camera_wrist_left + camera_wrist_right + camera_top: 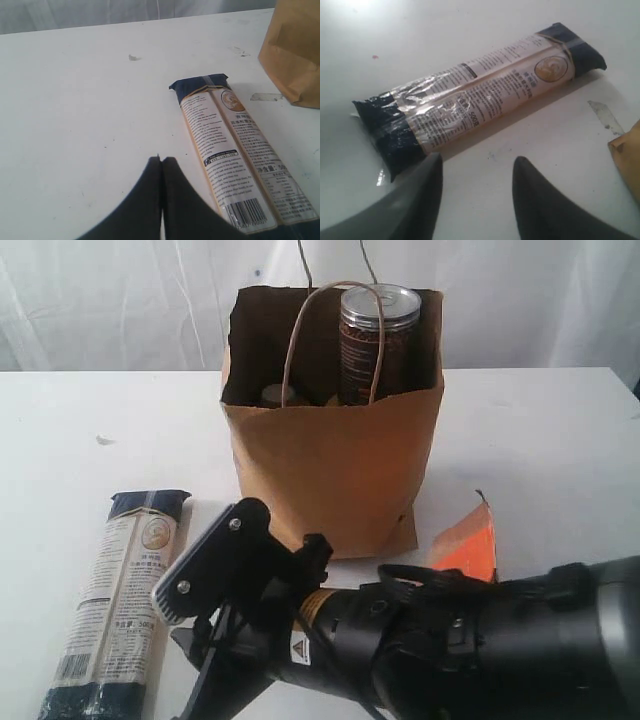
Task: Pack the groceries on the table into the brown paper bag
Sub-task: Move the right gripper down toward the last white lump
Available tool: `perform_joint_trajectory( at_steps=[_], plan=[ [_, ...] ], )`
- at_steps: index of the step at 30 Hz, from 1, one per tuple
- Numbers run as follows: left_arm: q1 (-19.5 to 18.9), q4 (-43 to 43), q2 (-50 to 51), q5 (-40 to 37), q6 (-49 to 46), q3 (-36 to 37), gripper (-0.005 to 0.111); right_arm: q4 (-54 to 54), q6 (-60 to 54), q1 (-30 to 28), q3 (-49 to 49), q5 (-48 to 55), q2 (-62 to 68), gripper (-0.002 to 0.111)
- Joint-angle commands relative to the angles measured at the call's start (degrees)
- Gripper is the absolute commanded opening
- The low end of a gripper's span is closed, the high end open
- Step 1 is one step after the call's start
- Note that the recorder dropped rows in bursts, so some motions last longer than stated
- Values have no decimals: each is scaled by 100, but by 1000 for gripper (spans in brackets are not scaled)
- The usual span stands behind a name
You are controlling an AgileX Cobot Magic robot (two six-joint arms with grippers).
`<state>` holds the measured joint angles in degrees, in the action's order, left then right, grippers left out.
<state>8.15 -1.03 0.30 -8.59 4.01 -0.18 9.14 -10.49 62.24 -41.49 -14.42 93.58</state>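
Exterior view: the tall kraft-brown paper bag (330, 470) stands upright at the far centre of the white surface (540, 440), with a silver-topped tin (378, 340) inside on its right. The long dark-blue pasta packet (125, 600) lies flat at near left. An orange-labelled pouch (468, 545) shows behind the black arm (480, 640).

Left wrist view: the left fingers (140, 205) are clenched together, empty, beside the packet.

Right wrist view: the right fingers (540, 205) are released, apart, near the packet's dark end.

My exterior camera looks across the bench (560, 440), right arm (480, 640) close in front. Both wrist cameras look down, close, at the pasta packet (120, 600) all three views share.
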Motion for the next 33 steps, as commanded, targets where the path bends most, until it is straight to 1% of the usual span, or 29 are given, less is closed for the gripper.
perform_joint_trajectory(
  at_steps=[1,7,11,15,23,26,30,33],
  plan=[
    [4,56,-30,-3,1,18,0,53,25,-83,25,-351,298,42],
    [4,56,-30,-3,1,18,0,304,161,-393,25,-413,520,42],
    [4,56,-30,-3,1,18,0,279,219,-404,25,-195,757,42],
    [4,56,-30,-3,1,18,0,279,219,-404,-7,-198,951,42],
    [4,56,-30,-3,1,18,0,291,177,-404,-349,-198,1166,42],
    [4,56,-30,-3,1,18,0,291,177,-516,-432,-139,1227,42],
    [4,56,-30,-3,1,18,0,304,653,-868,-634,314,1293,42],
    [4,56,-30,-3,1,18,0,282,652,-955,-790,772,1331,42]
  ],
)
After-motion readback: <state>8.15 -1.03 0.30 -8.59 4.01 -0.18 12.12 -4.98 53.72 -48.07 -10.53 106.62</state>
